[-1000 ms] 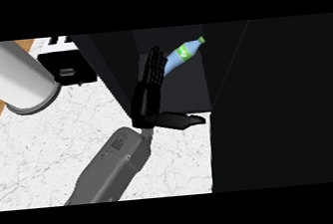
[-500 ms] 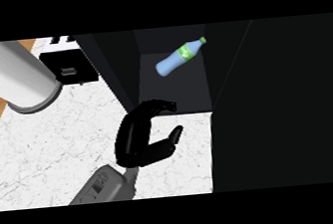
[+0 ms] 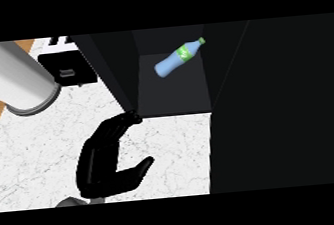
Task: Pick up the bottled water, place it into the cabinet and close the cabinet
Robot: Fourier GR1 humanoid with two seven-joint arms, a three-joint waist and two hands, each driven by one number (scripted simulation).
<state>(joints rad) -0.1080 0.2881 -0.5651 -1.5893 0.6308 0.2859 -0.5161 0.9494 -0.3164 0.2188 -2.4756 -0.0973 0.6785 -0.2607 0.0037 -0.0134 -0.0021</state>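
Pale blue plastic makes up the body of the bottled water (image 3: pixel 178 60), which carries a green label near its neck and a green cap. It lies tilted inside the cabinet (image 3: pixel 174 94), cap toward the upper right, base toward the lower left, on the dark interior floor near the back. Nothing else shows inside that compartment. The cabinet stands open: its dark side wall stands at the left of the opening, and a large dark panel (image 3: pixel 281 104) fills the view's right side.

One robot hand (image 3: pixel 104 162) shows, black, low in the view over the white marbled desk (image 3: pixel 33 151). Its fingers are curled over in an arc with the thumb spread to the right, and it holds nothing. The fingertips (image 3: pixel 130 118) lie at the lower edge of the left side wall; whether they touch it I cannot tell. This robot hand is well apart from the bottle. Which side it belongs to is not certain; it rises from the lower left of the view.

A large white cylinder (image 3: pixel 15 77) stands at the upper left, with a small dark appliance (image 3: pixel 66 69) just beside it.
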